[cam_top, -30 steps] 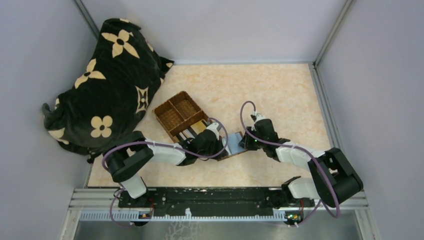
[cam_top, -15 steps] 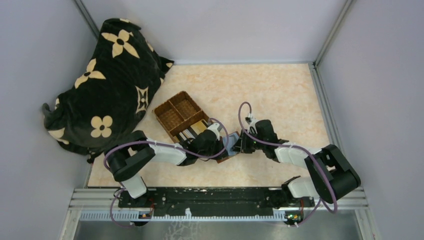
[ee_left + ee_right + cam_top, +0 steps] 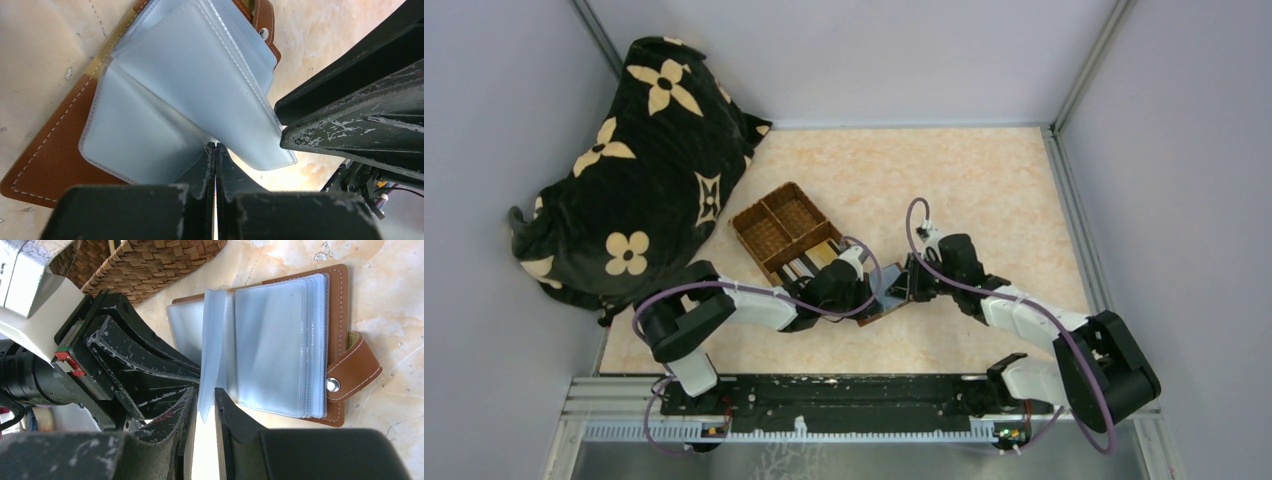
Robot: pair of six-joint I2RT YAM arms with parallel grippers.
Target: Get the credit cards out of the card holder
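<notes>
The reddish-brown card holder [image 3: 892, 298] lies open on the table between my two grippers. Its grey-blue plastic sleeves [image 3: 200, 75] fan upward; its brown cover [image 3: 45, 165] lies flat. My left gripper [image 3: 215, 146] is shut, with its tips pressed on the sleeves near the fold. My right gripper [image 3: 205, 390] is narrowly open, its fingers on either side of one raised sleeve leaf [image 3: 212, 340]. The snap strap [image 3: 355, 367] lies to the right. I cannot make out any credit card inside the sleeves.
The woven wicker tray [image 3: 769, 215] stands just behind the left gripper; flat pale and tan pieces show in its near compartment. A black cloth with cream flowers [image 3: 634, 160] is heaped at the back left. Grey walls close in the tabletop.
My right gripper has risen a little over the holder and now straddles a sleeve leaf. The left gripper has stayed in place on the holder.
</notes>
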